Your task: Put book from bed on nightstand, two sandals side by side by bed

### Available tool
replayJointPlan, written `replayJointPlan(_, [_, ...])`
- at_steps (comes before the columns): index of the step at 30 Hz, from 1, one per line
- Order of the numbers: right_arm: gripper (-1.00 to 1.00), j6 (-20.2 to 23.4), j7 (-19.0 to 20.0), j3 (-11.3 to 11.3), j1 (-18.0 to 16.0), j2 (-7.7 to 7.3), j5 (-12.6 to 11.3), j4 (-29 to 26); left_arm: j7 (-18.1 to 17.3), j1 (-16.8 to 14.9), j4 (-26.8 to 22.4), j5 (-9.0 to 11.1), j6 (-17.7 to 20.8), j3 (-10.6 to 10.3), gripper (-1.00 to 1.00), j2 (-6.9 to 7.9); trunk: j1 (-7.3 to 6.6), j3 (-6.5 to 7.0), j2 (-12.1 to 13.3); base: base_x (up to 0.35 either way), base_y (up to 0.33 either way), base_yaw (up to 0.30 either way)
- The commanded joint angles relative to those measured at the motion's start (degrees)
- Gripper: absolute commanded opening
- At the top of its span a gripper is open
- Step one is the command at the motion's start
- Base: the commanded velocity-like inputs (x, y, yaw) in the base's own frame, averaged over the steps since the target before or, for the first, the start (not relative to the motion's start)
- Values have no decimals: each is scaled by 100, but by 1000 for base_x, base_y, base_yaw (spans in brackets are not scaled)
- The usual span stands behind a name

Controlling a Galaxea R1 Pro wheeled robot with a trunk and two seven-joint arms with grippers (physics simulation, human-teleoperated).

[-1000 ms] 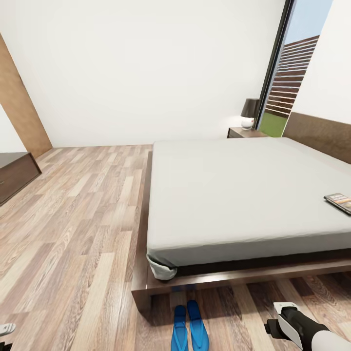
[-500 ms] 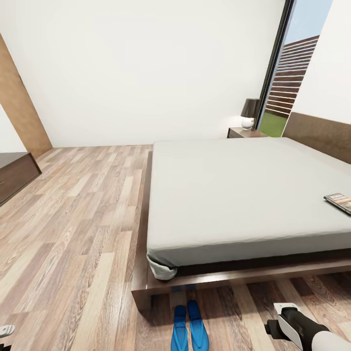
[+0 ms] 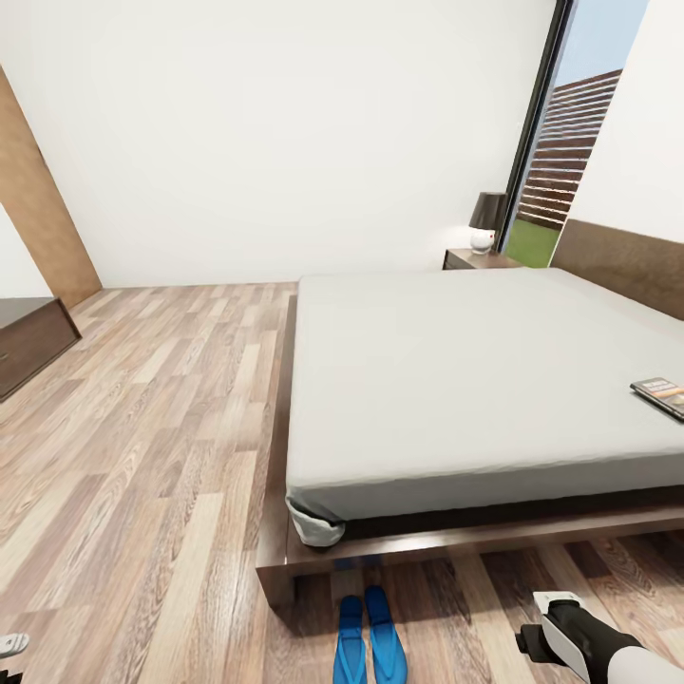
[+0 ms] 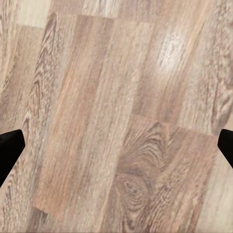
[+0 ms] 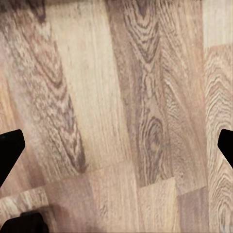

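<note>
i see wide open floor (image 3: 142,456) left of the bed (image 3: 456,399). the book (image 3: 662,393) lies at the mattress's right edge, cropped. the sandals (image 3: 370,639) lie side by side at the bed's foot, cut off. left gripper (image 4: 116,150) and right gripper (image 5: 116,150) fingers are spread over planks.

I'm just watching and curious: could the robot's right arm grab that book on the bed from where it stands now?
Probably not yet. The book lies far across the bed, by the picture's right edge, while the right gripper hangs open over the floor at the bed's foot. Nothing blocks the way; it just looks too far.
</note>
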Motion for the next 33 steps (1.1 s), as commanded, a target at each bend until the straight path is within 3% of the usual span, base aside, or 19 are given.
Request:
replayJointPlan(1, [100,29,-43,43,0,-5,-60,-21,-21,-3,3,58,0,-47,100,2,-23,13,39,0,0,0])
replayJointPlan(7, [100,29,-43,43,0,-4,-57,-24,-21,-3,3,55,0,-49,100,-17,-155,121,280,0,0,0])
replayJointPlan(33, [100,29,-43,48,0,6,-56,-21,-18,5,3,45,-59,-50,100,-106,-155,121,280,0,0,0])
